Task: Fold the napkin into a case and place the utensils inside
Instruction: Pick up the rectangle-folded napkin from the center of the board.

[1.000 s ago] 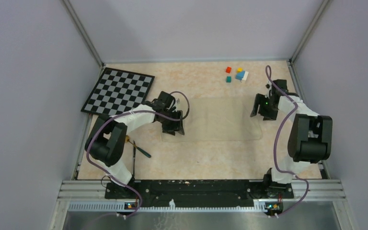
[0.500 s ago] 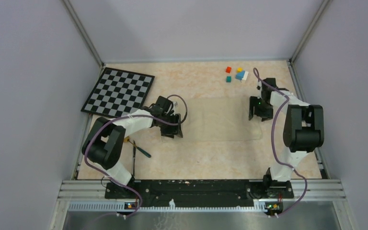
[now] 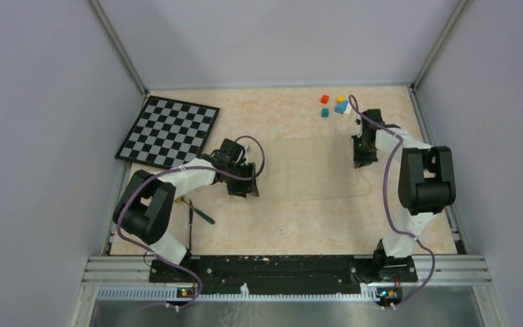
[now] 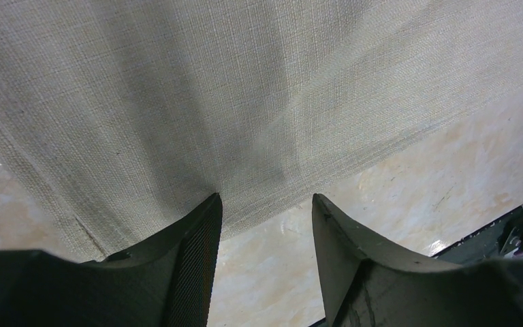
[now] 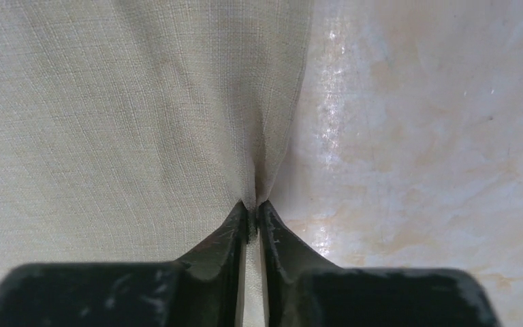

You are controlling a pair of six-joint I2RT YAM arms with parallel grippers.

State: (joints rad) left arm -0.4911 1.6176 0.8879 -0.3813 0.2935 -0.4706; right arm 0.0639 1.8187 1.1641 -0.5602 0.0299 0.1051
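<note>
Woven beige cloth is what I am working with. On the mottled peach tabletop (image 3: 279,225) the napkin (image 3: 306,170) lies spread flat in the middle, a single layer, not yet folded. I judge it light, thin and limp, with no stiffness to keep a crease by itself, so it would sag and drag if lifted from one spot. The coarse weave should give a decent bite. Edges and corners are where I would take it, both ends at once, keeping it taut between them. My right pincer (image 5: 253,208) is clamped on the napkin's right edge, the cloth puckering into the closed tips. My left pincer (image 4: 265,204) stands apart, straddling the left end's edge with nothing gripped. The utensils (image 3: 194,214) lie at the near left, well apart from the cloth.
</note>
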